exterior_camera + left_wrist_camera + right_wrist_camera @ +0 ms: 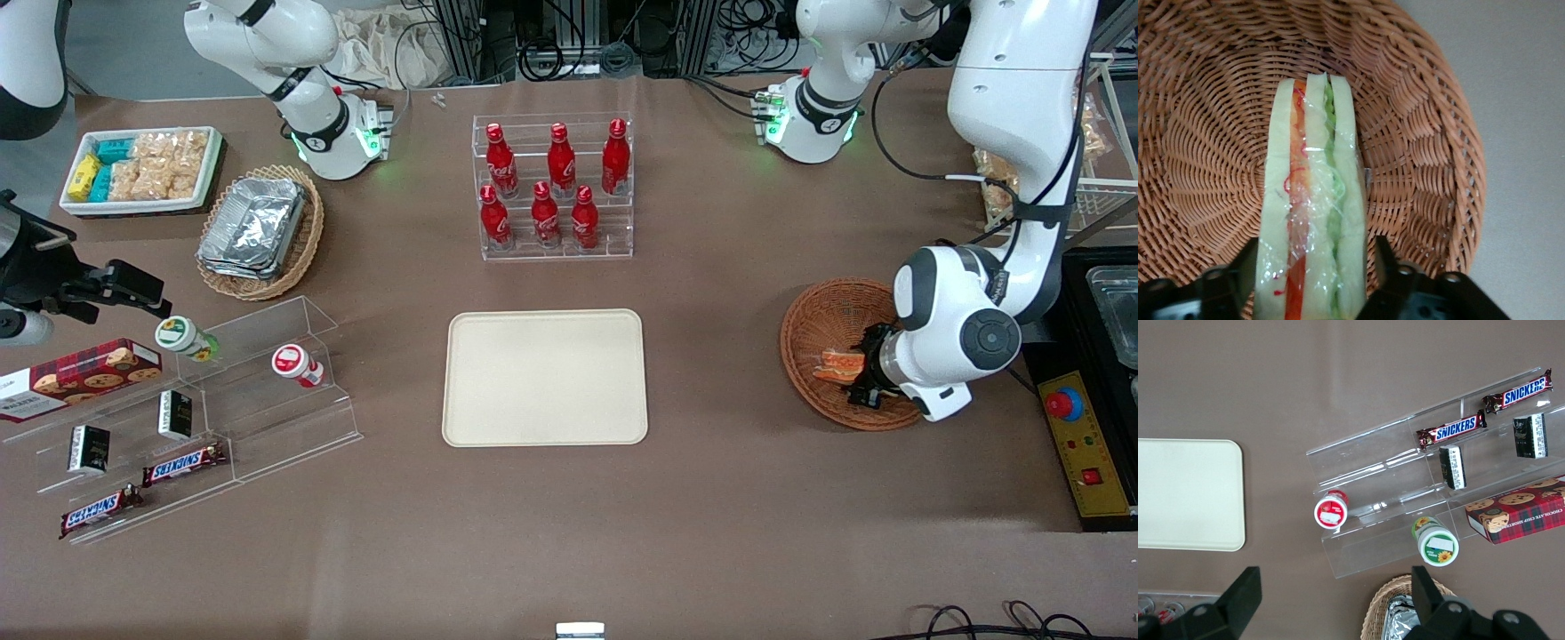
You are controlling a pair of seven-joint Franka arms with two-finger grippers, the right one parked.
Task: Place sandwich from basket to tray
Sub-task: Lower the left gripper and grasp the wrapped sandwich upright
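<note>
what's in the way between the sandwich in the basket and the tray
Nothing visible. The end effector straddles the sandwich in the basket, fingers open at its sides. Only bare table lies between basket and tray.

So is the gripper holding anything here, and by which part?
Not clearly gripped: the gripper straddles the sandwich in the basket, fingers outside the bread faces, a gap showing.

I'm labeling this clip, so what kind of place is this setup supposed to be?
Likely a lab mock-up of a snack counter: cola bottles on an acrylic rack, Snickers bars, robot cabling. The end effector straddles the sandwich in the basket.
</note>
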